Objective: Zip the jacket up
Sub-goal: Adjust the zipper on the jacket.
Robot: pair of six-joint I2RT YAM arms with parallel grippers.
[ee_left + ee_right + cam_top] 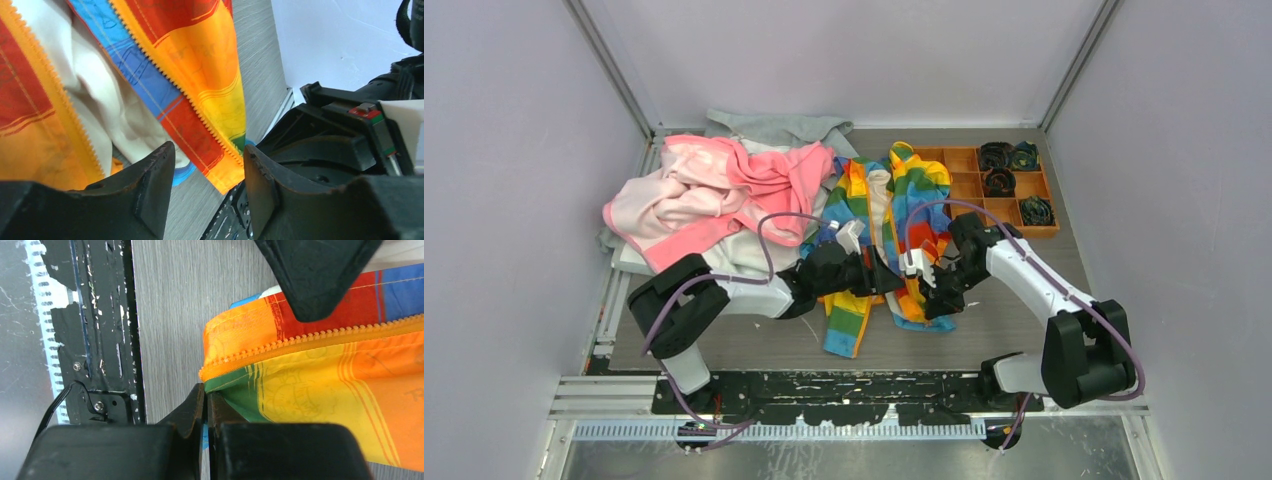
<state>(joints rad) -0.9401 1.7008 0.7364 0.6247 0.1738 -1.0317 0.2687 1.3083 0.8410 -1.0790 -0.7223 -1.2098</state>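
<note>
Right wrist view: my right gripper [205,402] is pinched shut on the bottom corner of the jacket [320,385], I think to hold it up off the worktop [170,315]. My left gripper [210,182] hangs apart over the zipper teeth [200,120], ready to grab.

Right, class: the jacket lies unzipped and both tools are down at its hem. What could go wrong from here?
1. The right tool pinches only the hem corner of the jacket; a tug could pull it free.
2. The zipper rows lie apart with lining between them; the open left tool might catch cloth instead.
3. The tools sit close together and could collide.
</note>
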